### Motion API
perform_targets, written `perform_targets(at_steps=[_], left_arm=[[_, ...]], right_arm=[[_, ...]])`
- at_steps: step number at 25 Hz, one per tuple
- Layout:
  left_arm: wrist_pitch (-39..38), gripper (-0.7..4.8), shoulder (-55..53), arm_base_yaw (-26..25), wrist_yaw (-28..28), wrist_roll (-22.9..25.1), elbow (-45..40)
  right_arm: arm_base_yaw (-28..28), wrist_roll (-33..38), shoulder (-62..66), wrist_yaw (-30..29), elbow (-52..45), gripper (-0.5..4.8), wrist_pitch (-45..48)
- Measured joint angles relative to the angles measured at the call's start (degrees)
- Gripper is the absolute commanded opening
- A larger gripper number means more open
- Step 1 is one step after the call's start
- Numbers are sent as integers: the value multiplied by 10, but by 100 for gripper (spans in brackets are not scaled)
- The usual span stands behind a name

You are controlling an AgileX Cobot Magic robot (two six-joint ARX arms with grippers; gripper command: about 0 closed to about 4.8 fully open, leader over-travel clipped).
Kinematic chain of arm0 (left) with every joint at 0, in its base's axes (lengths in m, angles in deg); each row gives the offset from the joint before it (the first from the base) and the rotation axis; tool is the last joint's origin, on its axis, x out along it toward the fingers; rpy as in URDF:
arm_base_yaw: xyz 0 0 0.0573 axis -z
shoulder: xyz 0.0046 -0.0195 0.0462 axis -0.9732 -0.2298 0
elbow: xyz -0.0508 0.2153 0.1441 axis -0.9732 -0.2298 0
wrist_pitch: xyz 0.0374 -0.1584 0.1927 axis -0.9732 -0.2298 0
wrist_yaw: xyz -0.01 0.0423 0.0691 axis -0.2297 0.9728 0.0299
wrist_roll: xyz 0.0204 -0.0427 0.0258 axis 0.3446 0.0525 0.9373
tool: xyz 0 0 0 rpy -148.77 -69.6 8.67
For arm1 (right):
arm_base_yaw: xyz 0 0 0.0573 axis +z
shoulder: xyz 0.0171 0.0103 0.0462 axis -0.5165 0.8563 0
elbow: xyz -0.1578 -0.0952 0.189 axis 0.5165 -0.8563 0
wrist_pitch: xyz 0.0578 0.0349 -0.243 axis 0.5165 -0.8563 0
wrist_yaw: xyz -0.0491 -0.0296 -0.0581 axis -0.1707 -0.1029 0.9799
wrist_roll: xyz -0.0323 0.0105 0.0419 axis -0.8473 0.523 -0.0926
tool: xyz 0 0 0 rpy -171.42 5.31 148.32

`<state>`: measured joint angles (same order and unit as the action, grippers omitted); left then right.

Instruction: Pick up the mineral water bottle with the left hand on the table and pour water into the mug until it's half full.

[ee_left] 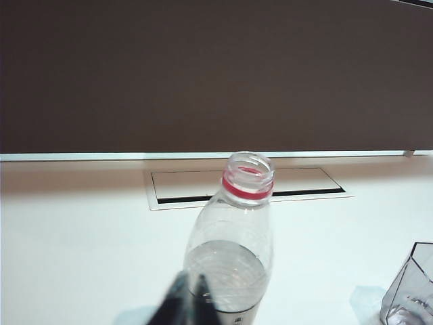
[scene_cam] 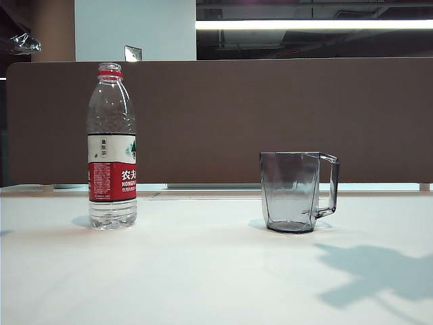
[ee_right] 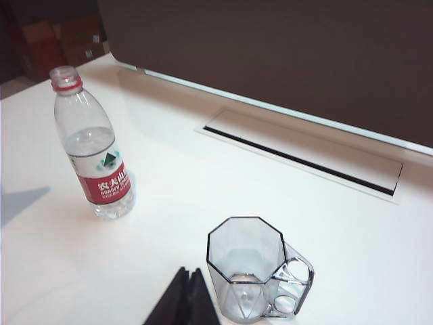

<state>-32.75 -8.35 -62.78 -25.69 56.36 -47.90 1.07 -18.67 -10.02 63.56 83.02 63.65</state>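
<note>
**Two closed grippers, one open bottle to lift**

One mineral water bottle (scene_cam: 111, 145) stands uncapped on the table (scene_cam: 203, 271), at 9 o'clock from the mug (scene_cam: 292, 191), well apart. The thin plastic looks soft and slippery; I would grasp its labelled middle gently. The left gripper (ee_left: 190, 298) hovers near it, jaws together. The right gripper (ee_right: 186, 298), jaws together, is held high, away from the mug.

- One mineral water bottle (scene_cam: 111, 146), clear plastic, uncapped, with one red neck ring and one red-and-white label.
- One mug (scene_cam: 292, 191), smoky-grey faceted glass, with one handle.
- One white bench (scene_cam: 203, 271) carrying both.
- Two grippers: the left gripper (ee_left: 189, 301) and the right gripper (ee_right: 186, 298), each showing one pair of black fingertips pressed together.
- One cable slot (ee_right: 304, 159) in the bench.
</note>
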Motion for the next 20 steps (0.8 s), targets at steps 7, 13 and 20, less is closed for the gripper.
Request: perform_targets(at_steps=[7,13,20], left_arm=[[7,479,-27,0,0,0,0],[79,479,-100,0,0,0,0],[114,479,-171,0,0,11,0]], right_arm=[[0,0,0,0,0,-1,0],[0,0,0,0,0,-1,0],[0,0,0,0,0,-1,0]])
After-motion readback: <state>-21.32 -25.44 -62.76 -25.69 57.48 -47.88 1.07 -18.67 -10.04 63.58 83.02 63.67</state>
